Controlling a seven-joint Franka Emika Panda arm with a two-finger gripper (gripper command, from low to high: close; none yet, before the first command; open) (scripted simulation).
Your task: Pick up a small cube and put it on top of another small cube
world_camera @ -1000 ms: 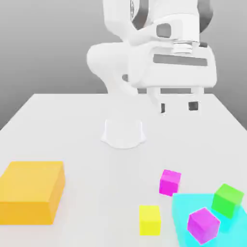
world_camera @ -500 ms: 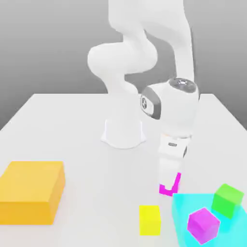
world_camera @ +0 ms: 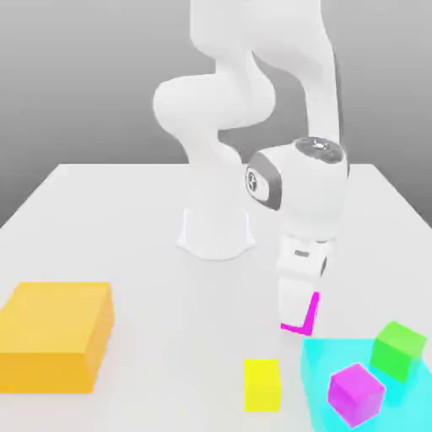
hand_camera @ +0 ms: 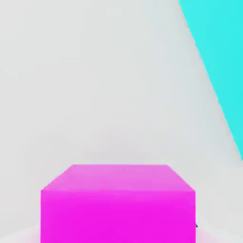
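My gripper [world_camera: 297, 315] points down near the front right of the white table [world_camera: 135, 228] and is shut on the small hot-magenta cube [world_camera: 310, 314]. The white fingers [world_camera: 295, 291] cover most of the cube in the exterior view, leaving its right face and bottom edge showing. In the hand view the same magenta cube [hand_camera: 118, 204] sits close up, with the table beneath it. A yellow cube [world_camera: 262, 385] lies just in front of it on the exterior view's left.
A flat cyan patch [world_camera: 321, 371] [hand_camera: 223, 57] lies at the front right, carrying a violet-purple cube [world_camera: 355, 393] and a green cube [world_camera: 398, 348]. A large orange box [world_camera: 55, 335] stands at the front left. The arm's base [world_camera: 215, 232] stands mid-table.
The arm swung down from high above onto the magenta cube. Its fingers have closed on the cube, which now sits slightly higher than half a second ago.
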